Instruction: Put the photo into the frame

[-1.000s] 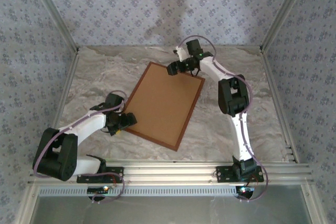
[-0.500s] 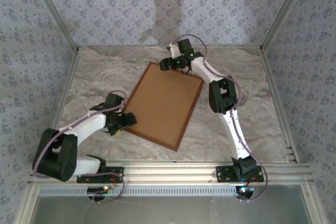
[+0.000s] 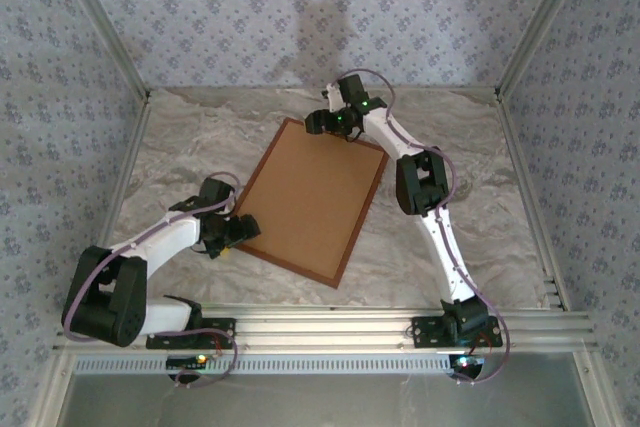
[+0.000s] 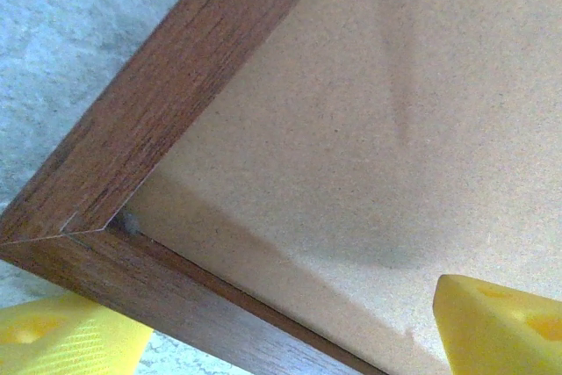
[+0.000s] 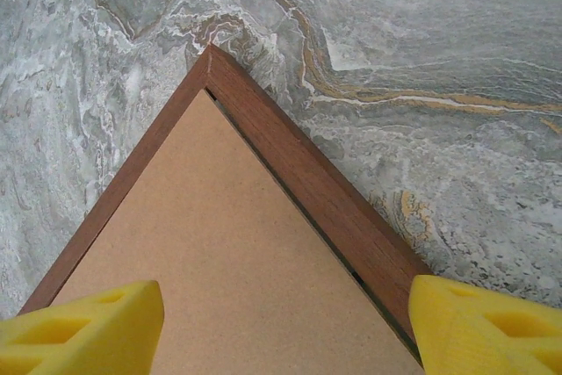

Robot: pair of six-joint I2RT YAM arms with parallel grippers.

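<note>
Surface [image 3: 180,147]: marble-look, grey veined with beige and white, matte. Walls [image 3: 250,7] on three sides: pale blue-grey floral wallpaper. Aluminium posts [image 3: 100,22] slant up from the back corners. Aluminium rails [image 3: 330,325] along near edge. Light diffuse; soft shadow [image 3: 335,17] on back wall.

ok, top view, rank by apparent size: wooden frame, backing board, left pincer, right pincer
1. Thin reddish-brown wooden frame
2. Plain brown backing board inside it
3. Tie, look alike: left pincer, right pincer
</note>
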